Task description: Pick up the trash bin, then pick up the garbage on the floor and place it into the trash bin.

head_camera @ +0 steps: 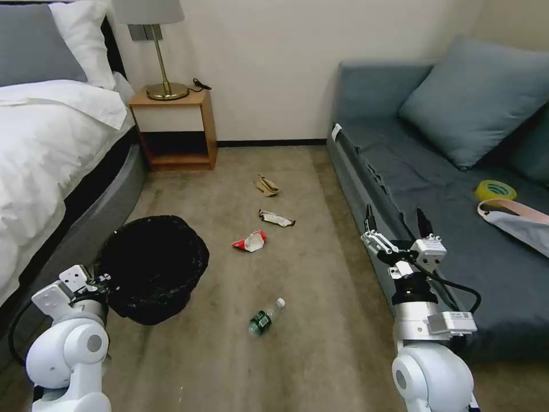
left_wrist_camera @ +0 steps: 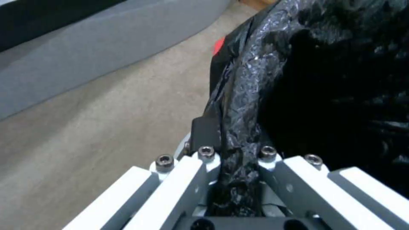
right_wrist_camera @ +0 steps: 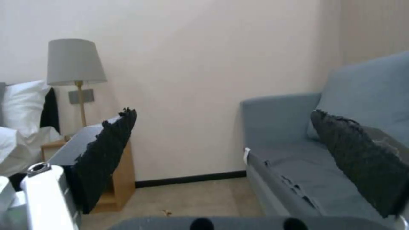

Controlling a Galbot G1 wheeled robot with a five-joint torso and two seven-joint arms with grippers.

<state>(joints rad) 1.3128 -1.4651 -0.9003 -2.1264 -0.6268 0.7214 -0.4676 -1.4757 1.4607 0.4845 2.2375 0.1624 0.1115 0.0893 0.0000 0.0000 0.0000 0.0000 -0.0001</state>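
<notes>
The trash bin [head_camera: 151, 266], lined with a crinkly black bag [left_wrist_camera: 255, 80], is at the left by the bed. My left gripper [head_camera: 103, 280] [left_wrist_camera: 233, 143] is shut on its near rim, pinching the bag. Garbage lies on the carpet: a clear bottle with a green label [head_camera: 266, 316] nearest me, a red-and-white wrapper [head_camera: 250, 241], a white-yellow snack wrapper [head_camera: 276, 218] and tan crumpled paper [head_camera: 266, 185] farther off. My right gripper [head_camera: 396, 220] [right_wrist_camera: 232, 153] is raised beside the sofa edge, open, with nothing between its fingers.
A bed [head_camera: 51, 149] runs along the left and a grey-blue sofa [head_camera: 457, 229] along the right, leaving a carpet lane between. A wooden nightstand [head_camera: 174, 129] with a lamp [head_camera: 163, 57] stands at the far wall. A yellow tape roll [head_camera: 495, 190] lies on the sofa.
</notes>
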